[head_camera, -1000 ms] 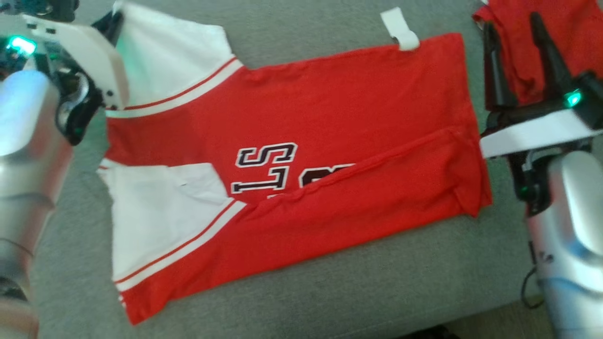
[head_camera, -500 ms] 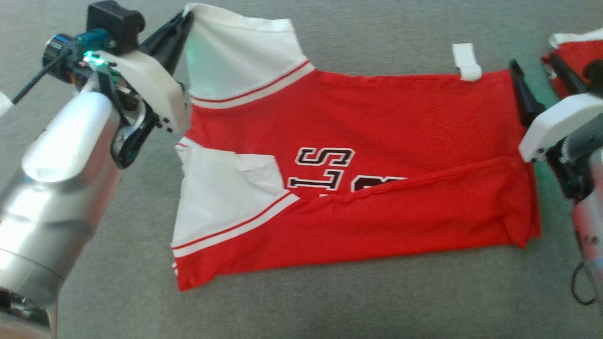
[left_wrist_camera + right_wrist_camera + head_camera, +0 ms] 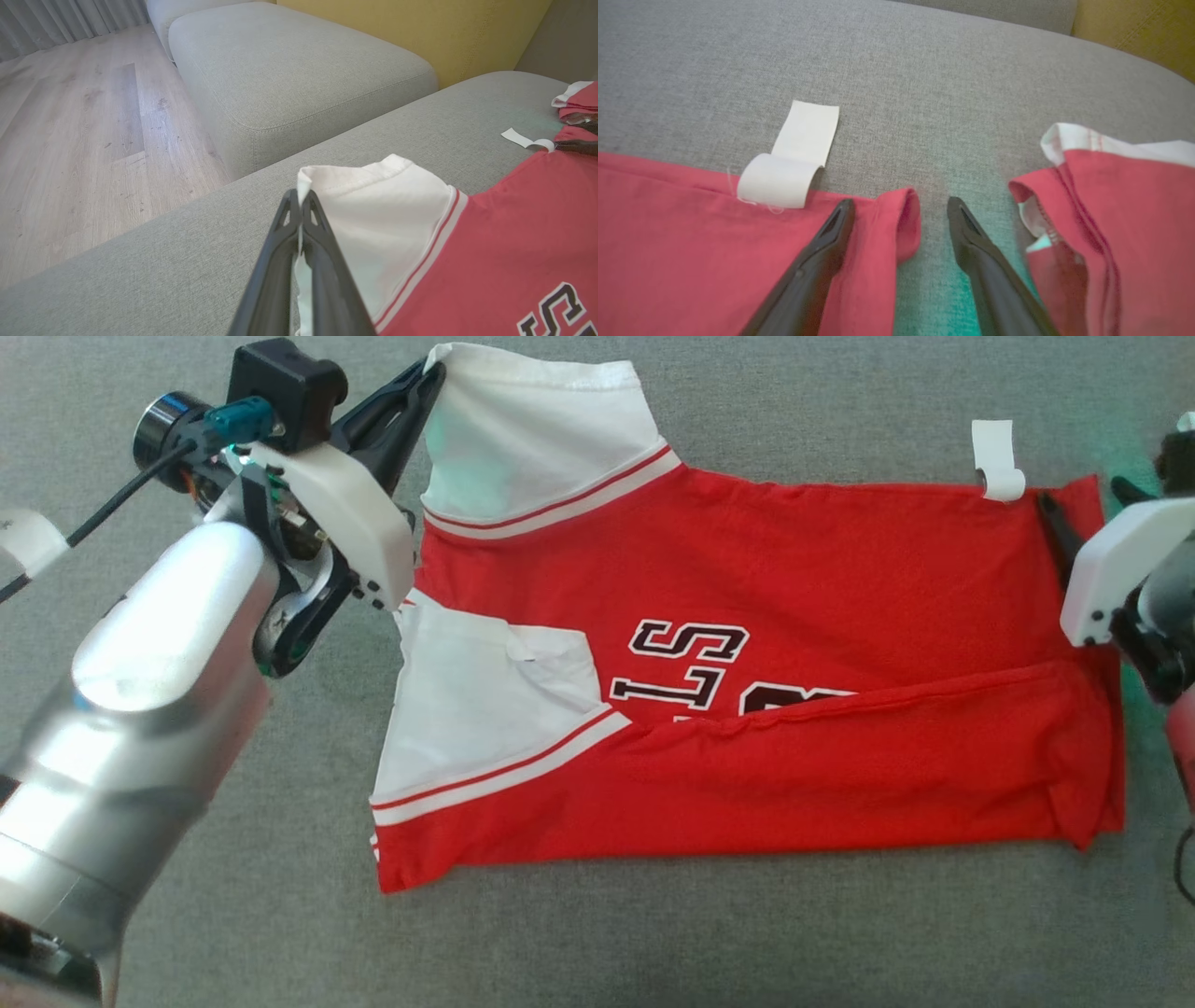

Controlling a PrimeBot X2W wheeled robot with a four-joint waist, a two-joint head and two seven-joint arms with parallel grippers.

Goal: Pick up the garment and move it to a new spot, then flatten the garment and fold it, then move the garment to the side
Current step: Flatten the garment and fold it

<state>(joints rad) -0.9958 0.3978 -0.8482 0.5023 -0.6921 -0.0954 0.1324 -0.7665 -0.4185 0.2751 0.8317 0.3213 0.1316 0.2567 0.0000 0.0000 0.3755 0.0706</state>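
A red garment (image 3: 822, 588) with white sleeves and black lettering lies spread on the grey cushion (image 3: 653, 943), its near long edge folded over. My left gripper (image 3: 425, 378) is shut on the far white sleeve's (image 3: 532, 439) outer corner; in the left wrist view the gripper (image 3: 299, 200) pinches that sleeve's (image 3: 383, 219) edge and holds it slightly raised. My right gripper (image 3: 900, 205) stands open at the garment's (image 3: 691, 252) far right corner, one finger on the red cloth and the other on bare cushion. In the head view that gripper (image 3: 1088, 509) sits at the right edge.
A white label (image 3: 994, 457) sticks out from the garment's far edge, close to my right gripper. A second red and white garment (image 3: 1111, 210) lies just right of it. Beyond the cushion's left end are another grey cushion (image 3: 289, 70) and wooden floor (image 3: 70, 140).
The head camera has shifted, so the whole picture slid right. My right gripper has come down at the garment's far corner. The left gripper still holds the sleeve.
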